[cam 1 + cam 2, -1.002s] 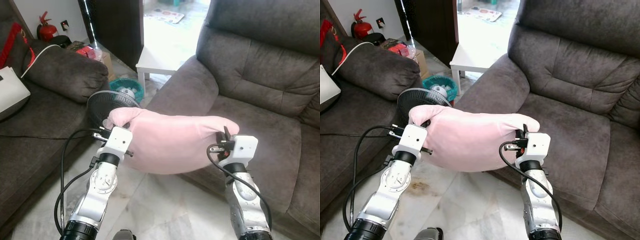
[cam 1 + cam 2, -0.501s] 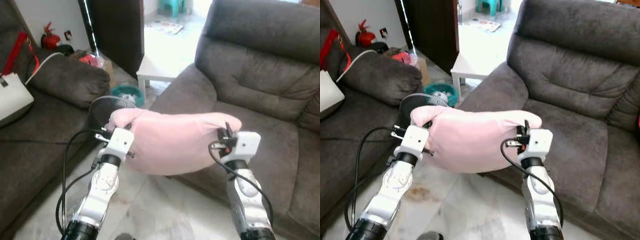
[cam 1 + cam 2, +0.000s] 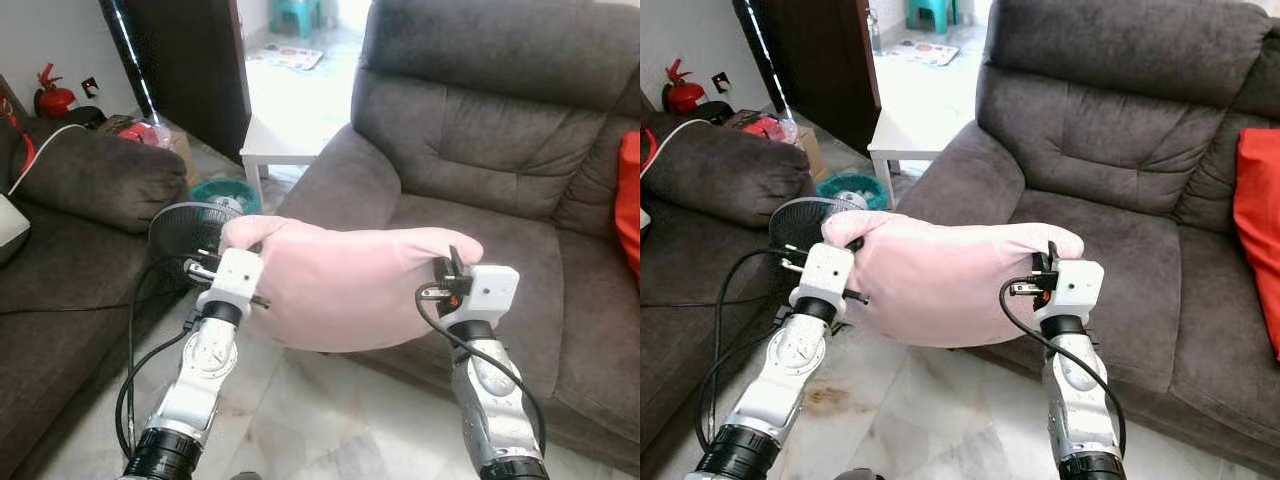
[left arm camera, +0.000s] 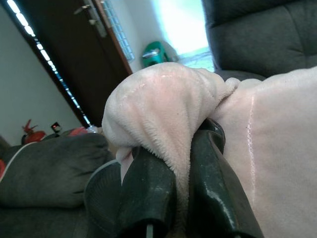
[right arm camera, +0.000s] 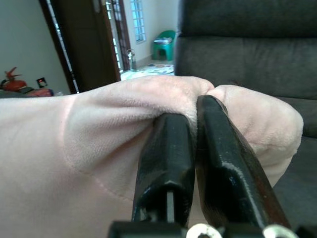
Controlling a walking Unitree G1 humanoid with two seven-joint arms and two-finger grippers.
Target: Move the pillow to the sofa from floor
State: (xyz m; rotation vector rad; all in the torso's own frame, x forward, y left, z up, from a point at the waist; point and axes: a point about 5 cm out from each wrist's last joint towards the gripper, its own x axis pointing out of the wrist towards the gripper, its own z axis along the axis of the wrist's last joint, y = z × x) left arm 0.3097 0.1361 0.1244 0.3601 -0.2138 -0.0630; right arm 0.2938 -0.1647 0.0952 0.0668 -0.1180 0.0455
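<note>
Two silver arms reach forward, holding a pink pillow (image 3: 345, 285) in the air between them, above the pale floor (image 3: 330, 420). The left claw (image 4: 181, 168) is closed tight, pinching one end's plush fabric; the right claw (image 5: 190, 148) is clamped on the other end. Beyond lies the dark grey sofa (image 3: 480, 150); a black fan (image 3: 185, 235) stands left. No readable writing shows.

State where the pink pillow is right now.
In the left eye view the pink pillow hangs mid-frame above the floor, pinched between the left gripper and right gripper, before the grey sofa.
</note>
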